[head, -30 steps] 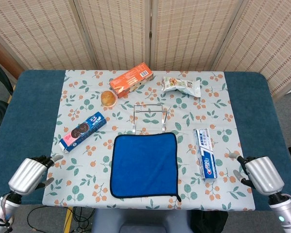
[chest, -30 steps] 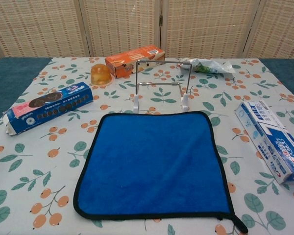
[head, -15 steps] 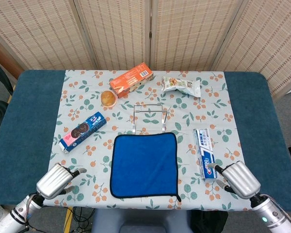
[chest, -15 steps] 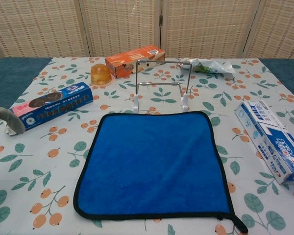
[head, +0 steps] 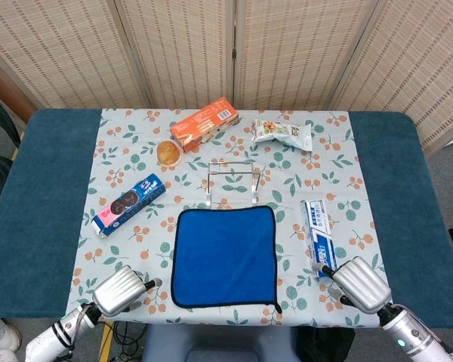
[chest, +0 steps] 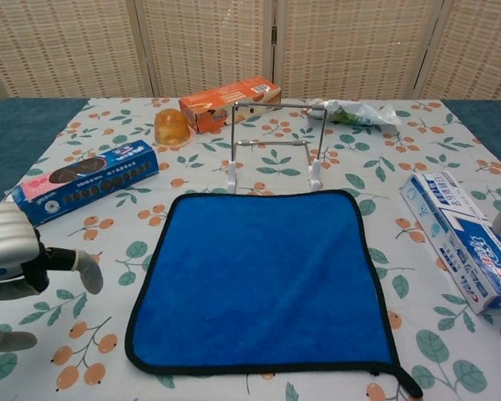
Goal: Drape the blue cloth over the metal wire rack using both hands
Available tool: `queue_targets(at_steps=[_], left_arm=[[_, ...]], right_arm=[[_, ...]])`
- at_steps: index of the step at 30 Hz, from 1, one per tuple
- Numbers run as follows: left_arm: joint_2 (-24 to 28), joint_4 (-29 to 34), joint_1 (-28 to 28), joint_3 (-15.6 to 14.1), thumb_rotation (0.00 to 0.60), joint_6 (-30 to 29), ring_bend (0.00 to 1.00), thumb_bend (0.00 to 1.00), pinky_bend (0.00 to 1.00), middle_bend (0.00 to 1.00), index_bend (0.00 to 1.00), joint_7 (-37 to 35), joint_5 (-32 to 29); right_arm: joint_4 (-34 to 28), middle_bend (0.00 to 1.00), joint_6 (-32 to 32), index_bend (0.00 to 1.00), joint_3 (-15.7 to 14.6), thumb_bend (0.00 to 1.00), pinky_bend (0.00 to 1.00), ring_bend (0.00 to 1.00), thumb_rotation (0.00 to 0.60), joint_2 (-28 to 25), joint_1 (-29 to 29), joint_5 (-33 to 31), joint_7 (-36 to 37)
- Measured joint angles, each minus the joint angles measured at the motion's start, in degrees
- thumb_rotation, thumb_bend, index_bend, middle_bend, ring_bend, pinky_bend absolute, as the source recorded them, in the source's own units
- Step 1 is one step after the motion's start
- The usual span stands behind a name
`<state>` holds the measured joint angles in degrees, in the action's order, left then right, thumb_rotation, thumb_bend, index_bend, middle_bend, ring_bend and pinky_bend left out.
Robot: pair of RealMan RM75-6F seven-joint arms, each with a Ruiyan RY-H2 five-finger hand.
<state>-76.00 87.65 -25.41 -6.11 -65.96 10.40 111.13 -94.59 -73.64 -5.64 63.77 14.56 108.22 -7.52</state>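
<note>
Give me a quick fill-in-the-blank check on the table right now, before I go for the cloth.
1. The blue cloth lies ____ on the table, held by neither hand.
2. The metal wire rack stands just ____ the cloth's far edge.
3. The left hand sits near the cloth's near-____ corner.
4. The right hand is beside the ____ box.

Missing words: flat; behind; left; toothpaste

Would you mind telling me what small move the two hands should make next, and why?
Probably bring both hands inward to the cloth's near corners. The blue cloth lies flat and untouched in front of the wire rack. The left hand sits off its near-left side and the right hand off its near-right, by the toothpaste box. Neither holds anything.
</note>
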Motion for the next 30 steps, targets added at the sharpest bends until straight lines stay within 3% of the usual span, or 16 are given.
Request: queue_targets(at_steps=[12,23,30], left_arm=[[-4.17,0.72,-2.86,0.01,0.6,4.46,0.92,0.15,1.0,0.98,0.36,2.35,-2.48],[-7.48,0.07,-4.13,-0.05,0.6,5.12,0.92,0.15,1.0,0.98,0.37,2.98,-4.3],[-9.61,-0.94,-4.9,-0.2,0.6,5.87,0.92,0.15,1.0,0.98,0.38,3.0,-5.34]], right_arm=[[2.91,0.92,2.35,0.32,-1.31,0.26,1.0,0.86,0.6,4.28,1.45,0.78,-0.47],[5.76,0.92,4.39,0.33,-2.06,0.26,1.0,0.86,0.6,9.67,3.19,1.58,-2.53],[5.94,0.92,4.08,0.33,-1.64,0.26,1.0,0.86,0.6,9.99,3.76,0.42,-2.41]])
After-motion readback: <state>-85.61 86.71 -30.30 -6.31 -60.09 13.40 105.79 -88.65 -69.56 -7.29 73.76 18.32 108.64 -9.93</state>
